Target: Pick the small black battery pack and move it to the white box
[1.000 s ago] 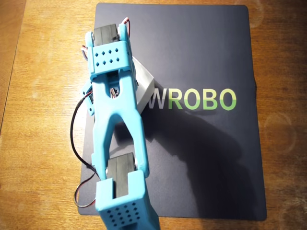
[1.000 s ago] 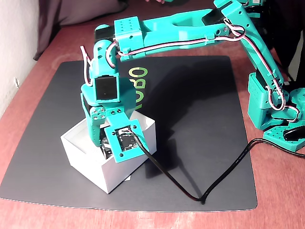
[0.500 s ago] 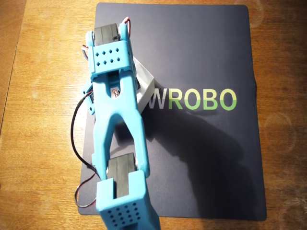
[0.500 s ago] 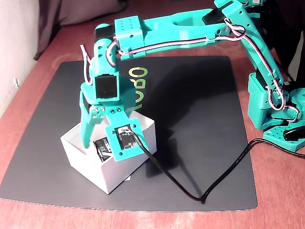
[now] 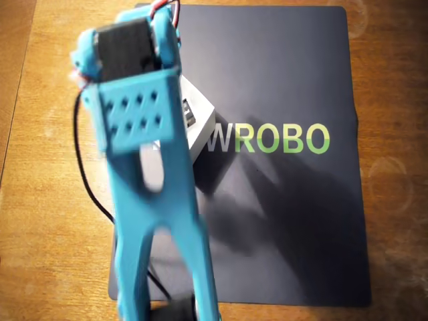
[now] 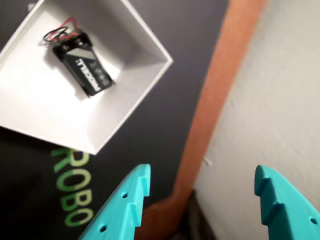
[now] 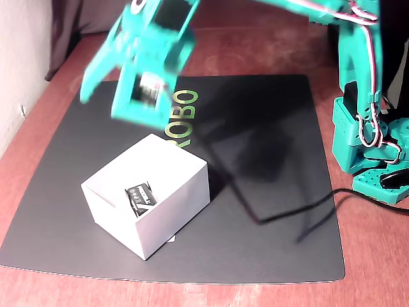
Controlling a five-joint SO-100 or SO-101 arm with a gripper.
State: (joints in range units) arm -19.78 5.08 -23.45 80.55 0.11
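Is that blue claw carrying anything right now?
No. The gripper is open and empty, its fingers spread apart. The small black battery pack lies inside the white box.

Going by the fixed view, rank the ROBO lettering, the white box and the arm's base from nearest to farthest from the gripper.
1. ROBO lettering, just beside the raised gripper.
2. White box, lower down, holding the battery pack.
3. Arm's base, far right.

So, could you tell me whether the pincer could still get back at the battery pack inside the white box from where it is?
Probably yes: the white box has no lid, the battery pack lies uncovered, and the open pincer is above it.
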